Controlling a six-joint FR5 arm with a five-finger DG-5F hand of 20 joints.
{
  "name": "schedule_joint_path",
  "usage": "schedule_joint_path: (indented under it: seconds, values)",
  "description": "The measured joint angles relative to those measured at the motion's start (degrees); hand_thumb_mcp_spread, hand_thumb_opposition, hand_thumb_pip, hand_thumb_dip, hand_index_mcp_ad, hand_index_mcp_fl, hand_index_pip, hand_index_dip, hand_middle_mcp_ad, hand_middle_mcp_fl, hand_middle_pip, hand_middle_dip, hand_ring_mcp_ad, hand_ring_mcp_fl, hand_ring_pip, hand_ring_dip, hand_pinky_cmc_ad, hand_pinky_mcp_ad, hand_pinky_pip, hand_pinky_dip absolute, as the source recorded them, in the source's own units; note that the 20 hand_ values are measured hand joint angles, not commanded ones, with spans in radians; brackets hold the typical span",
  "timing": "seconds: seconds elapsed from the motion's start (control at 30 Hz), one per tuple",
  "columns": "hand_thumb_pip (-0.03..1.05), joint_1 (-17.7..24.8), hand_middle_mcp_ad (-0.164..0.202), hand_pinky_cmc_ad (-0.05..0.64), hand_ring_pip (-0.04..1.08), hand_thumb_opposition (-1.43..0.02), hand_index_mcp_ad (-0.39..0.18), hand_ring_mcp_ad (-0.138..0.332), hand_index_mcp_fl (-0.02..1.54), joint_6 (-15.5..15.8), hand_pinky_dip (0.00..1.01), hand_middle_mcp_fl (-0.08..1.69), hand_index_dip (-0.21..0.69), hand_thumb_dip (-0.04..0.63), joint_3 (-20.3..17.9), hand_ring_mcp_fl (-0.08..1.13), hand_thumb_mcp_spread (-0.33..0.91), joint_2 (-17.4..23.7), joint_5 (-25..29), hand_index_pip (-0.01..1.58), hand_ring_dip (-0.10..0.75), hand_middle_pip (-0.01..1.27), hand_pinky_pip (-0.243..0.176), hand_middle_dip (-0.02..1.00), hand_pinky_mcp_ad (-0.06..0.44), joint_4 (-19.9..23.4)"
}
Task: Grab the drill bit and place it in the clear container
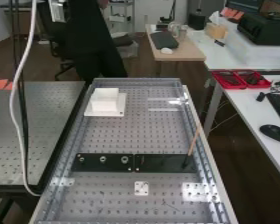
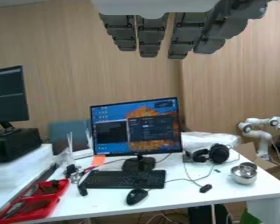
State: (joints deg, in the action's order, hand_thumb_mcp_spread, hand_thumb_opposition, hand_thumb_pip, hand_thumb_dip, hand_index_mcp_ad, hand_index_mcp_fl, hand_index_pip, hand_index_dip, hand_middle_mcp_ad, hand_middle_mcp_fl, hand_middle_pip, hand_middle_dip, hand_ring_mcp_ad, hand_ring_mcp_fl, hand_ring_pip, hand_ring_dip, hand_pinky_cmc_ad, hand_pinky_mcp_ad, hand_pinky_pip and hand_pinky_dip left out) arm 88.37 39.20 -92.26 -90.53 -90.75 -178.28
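- On the perforated bench [image 1: 104, 197], black plates [image 1: 157, 168] lie across.
- White block [image 1: 105, 96] is far left, clear container [image 1: 165, 109] far right.
- The hand [image 2: 150, 37] is open, fingers straight.

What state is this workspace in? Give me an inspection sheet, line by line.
Surface: perforated metal bench with two black plates end to end across it.
Job's things: thin brown piece stands tilted at the plates' end; cannot confirm it is the drill bit. Clear piece farther along, perhaps the container.
Clutter: white block on a white base.
Hand: open, fingers straight.
Cables: white cable hangs beside dark ones.
Surroundings: white desk with monitor, keyboard, red trays.
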Motion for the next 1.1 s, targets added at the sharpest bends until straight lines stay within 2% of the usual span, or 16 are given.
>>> schedule_joint_path:
  seconds: [0.07,0.13,0.17,0.2,0.23,0.33,0.37,0.57,0.73,0.77,1.1]
  values:
    - [0.0,-0.1,0.028,0.061,0.02,0.0,0.005,0.068,-0.01,0.0,0.02,0.0,0.017,0.007,-0.4,0.03,0.0,-0.2,-0.4,0.01,0.005,0.01,-0.01,0.02,0.049,0.4]
    - [0.04,-0.2,0.017,0.063,0.02,-0.15,0.017,0.065,-0.01,0.1,0.02,0.0,0.017,0.0,-0.9,0.02,0.02,-0.3,-0.3,0.01,0.007,0.02,-0.01,0.02,0.051,0.8]
    - [0.11,-0.2,0.017,0.084,0.04,-0.31,0.024,0.079,-0.01,0.1,0.04,0.0,0.016,0.007,-1.3,0.02,0.07,-0.4,0.0,0.01,0.007,0.05,-0.01,0.02,0.065,1.1]
    - [0.16,-0.3,0.021,0.101,0.06,-0.39,0.024,0.082,-0.01,0.2,0.05,0.0,0.012,0.007,-1.5,0.02,0.09,-0.5,0.0,0.02,0.007,0.08,-0.01,0.02,0.082,1.3]
    - [0.16,-0.3,0.023,0.112,0.08,-0.44,0.024,0.091,0.0,0.2,0.05,0.0,0.012,0.007,-2.1,0.01,0.11,-0.6,0.2,0.03,0.007,0.09,-0.01,0.02,0.105,1.8]
    - [0.16,-0.7,0.028,0.201,0.08,-0.56,0.03,0.148,0.02,0.0,0.1,0.0,0.012,0.007,-3.2,0.02,0.1,-1.1,0.4,0.06,-0.007,0.11,-0.01,0.02,0.171,2.9]
    - [0.16,-0.8,0.044,0.23,0.09,-0.59,0.042,0.162,0.02,-0.1,0.11,0.0,0.01,0.007,-3.6,0.02,0.11,-1.3,0.2,0.06,-0.005,0.12,-0.012,0.02,0.194,3.3]
    - [0.16,-1.2,0.077,0.316,0.11,-0.68,0.075,0.216,0.03,-0.5,0.14,0.0,0.012,0.007,-5.4,0.03,0.1,-2.9,1.2,0.07,-0.019,0.14,-0.028,0.02,0.248,5.0]
    - [0.17,-1.7,0.091,0.328,0.1,-0.71,0.087,0.239,0.04,-1.2,0.14,0.0,0.01,0.007,-6.4,0.05,0.11,-4.4,1.9,0.08,-0.019,0.14,-0.044,0.02,0.248,6.2]
    - [0.17,-1.9,0.094,0.328,0.1,-0.73,0.087,0.251,0.04,-1.3,0.14,0.0,0.01,0.007,-6.8,0.05,0.1,-4.8,2.0,0.08,-0.017,0.14,-0.058,0.02,0.25,6.7]
    - [0.21,-2.9,0.094,0.347,0.12,-0.75,0.093,0.251,0.04,-3.9,0.14,0.0,0.014,0.003,-10.0,0.05,0.12,-7.4,2.9,0.08,-0.017,0.14,-0.061,0.02,0.26,11.7]
